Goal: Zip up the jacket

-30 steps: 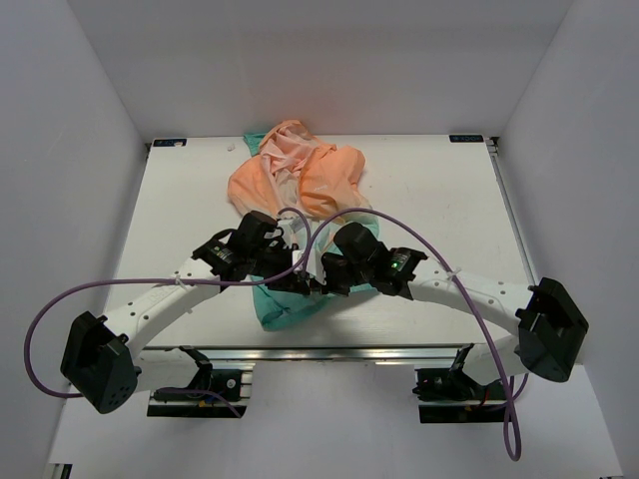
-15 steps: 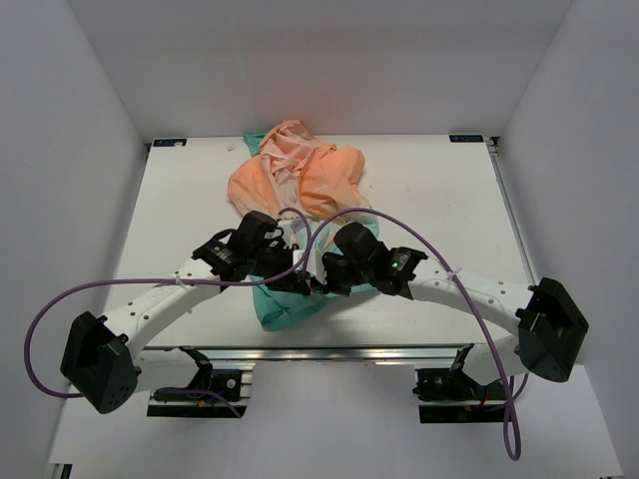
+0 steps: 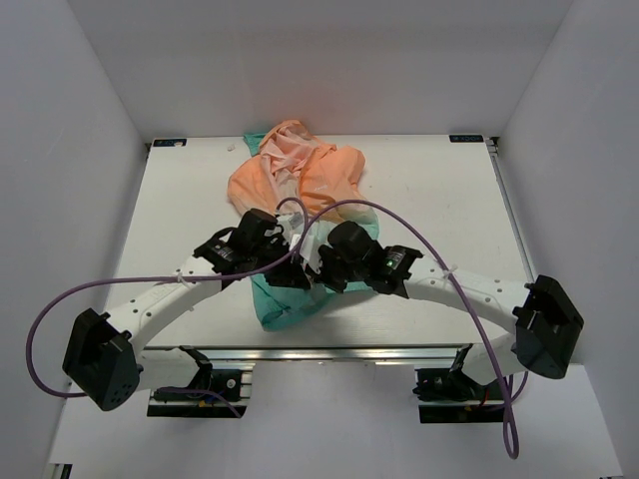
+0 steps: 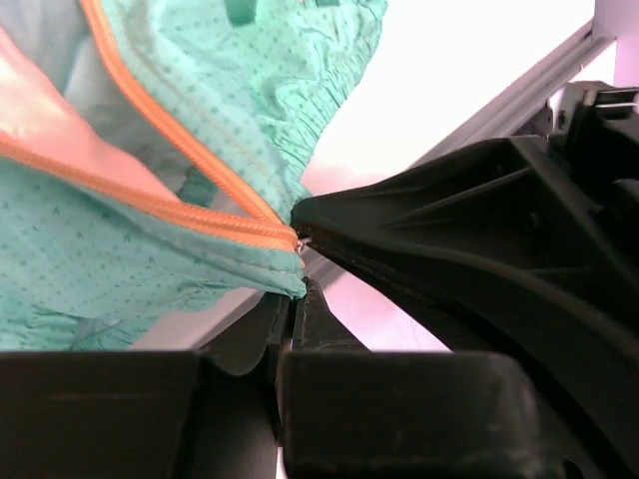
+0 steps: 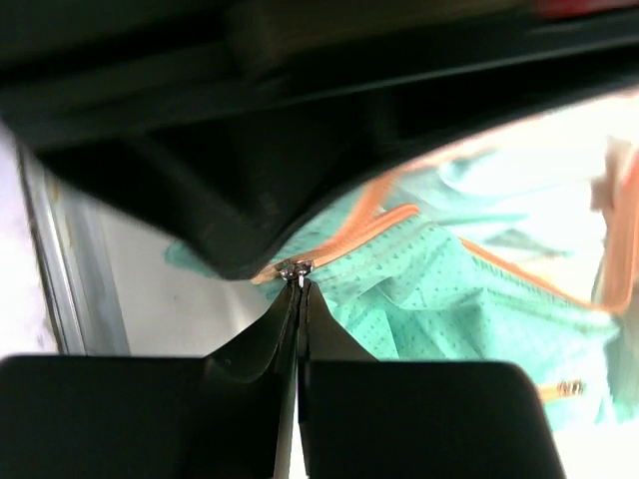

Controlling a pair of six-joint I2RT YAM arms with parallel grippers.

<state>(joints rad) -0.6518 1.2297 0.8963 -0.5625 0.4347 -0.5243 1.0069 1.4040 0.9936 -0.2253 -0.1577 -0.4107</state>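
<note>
Well, the jacket [image 3: 300, 180] lies bunched on the middle of the table [image 3: 439, 200], with its orange part far and its teal part near. The teal hem reaches close to the near edge. The front is open. The two orange sides of the zipper [image 4: 190, 216] run apart toward the far side and come together at the near hem, between my two claws.

My left claw [image 4: 291, 299] is pressed closed with no gap between the fingers. It pinches the teal hem corner just below the point where the zipper sides meet.

My right claw [image 5: 299, 289] comes in from the right, also squeezed tight. Its tips grip the near end of the zipper at a small metal bit [image 5: 297, 266]. That may be the slider, but the view is too close and dim for me to be sure.

The two claws are nearly touching, tip to tip, and each fills much of the other's wrist view as a black bulk.

From above, both arms bend inward over the teal part, and the purple cables [image 3: 100, 284] loop out from them. A metal rail [image 3: 329, 352] runs along the near edge of the table.
</note>
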